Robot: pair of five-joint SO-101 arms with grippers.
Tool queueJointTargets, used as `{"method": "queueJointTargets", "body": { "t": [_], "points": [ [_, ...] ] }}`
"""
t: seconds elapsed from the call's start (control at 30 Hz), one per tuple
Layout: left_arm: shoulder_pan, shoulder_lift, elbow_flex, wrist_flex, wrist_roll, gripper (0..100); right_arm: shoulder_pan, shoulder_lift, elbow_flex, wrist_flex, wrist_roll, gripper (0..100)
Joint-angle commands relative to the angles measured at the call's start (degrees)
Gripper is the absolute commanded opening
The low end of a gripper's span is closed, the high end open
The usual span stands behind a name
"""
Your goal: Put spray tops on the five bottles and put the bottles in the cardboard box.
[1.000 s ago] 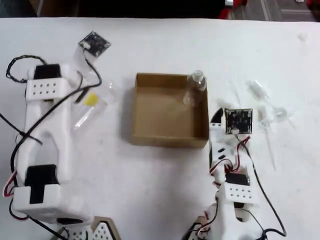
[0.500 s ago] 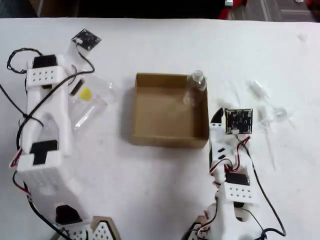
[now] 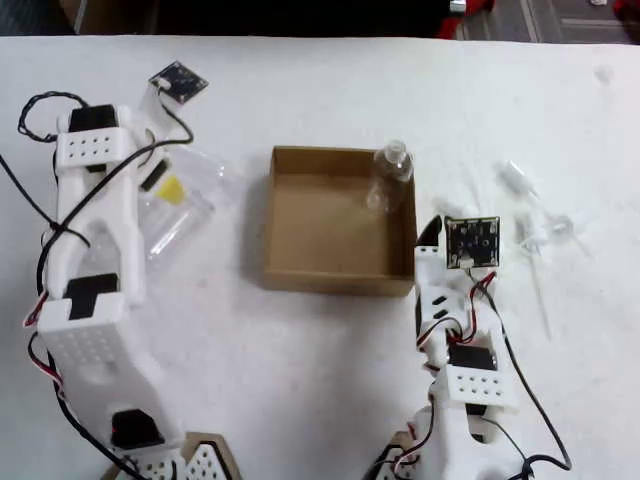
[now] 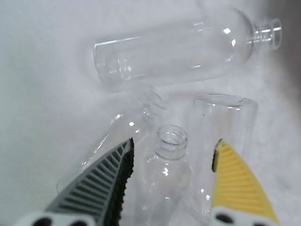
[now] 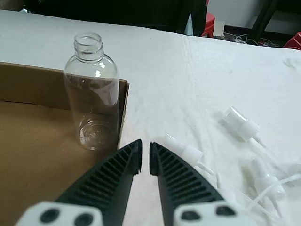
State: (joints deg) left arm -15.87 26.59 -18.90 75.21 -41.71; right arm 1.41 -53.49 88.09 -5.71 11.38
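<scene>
I see my left tool (image 4: 174,144) spread wide, gripping nothing, a clear capless bottle (image 4: 165,176) showing between its fingers. My right tool (image 5: 145,147) is nearly closed, empty. Another clear open-necked bottle (image 3: 390,170) stands in the cardboard box's (image 3: 340,283) upper right corner

Robotics lab or workshop bench. A table draped in white cloth (image 3: 320,400) carries two white printed-plastic robot arms (image 3: 90,260) with exposed wiring and bare square camera circuit boards (image 3: 472,242). Far beyond the right gripper's (image 5: 146,159) jaws, loose cables (image 5: 236,36) lie on a grey floor (image 3: 580,20).
</scene>
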Motion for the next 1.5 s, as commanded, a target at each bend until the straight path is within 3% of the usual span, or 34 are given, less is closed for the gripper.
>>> {"method": "queueJointTargets", "body": {
  "t": [0.0,0.8,1.03,1.3,1.47],
  "points": [
    [0.13,-0.92,-0.44,-0.97,-0.53,25,-0.31,0.22,-1.85,-1.10,0.44,2.1],
    [1.89,-0.75,3.25,-2.99,-0.53,25,-0.22,0.22,-1.85,-1.10,0.44,2.1],
    [1.80,-0.84,3.25,-2.64,-0.88,2,-0.22,0.22,-1.85,-1.10,0.44,2.1],
    [1.71,-1.36,2.90,-2.46,-0.53,5,-0.22,0.22,-1.85,-1.10,0.44,2.1],
    [2.15,-0.92,-1.32,2.37,-3.34,8,-0.31,0.22,-1.85,-1.10,0.44,2.1]
  ]
}}
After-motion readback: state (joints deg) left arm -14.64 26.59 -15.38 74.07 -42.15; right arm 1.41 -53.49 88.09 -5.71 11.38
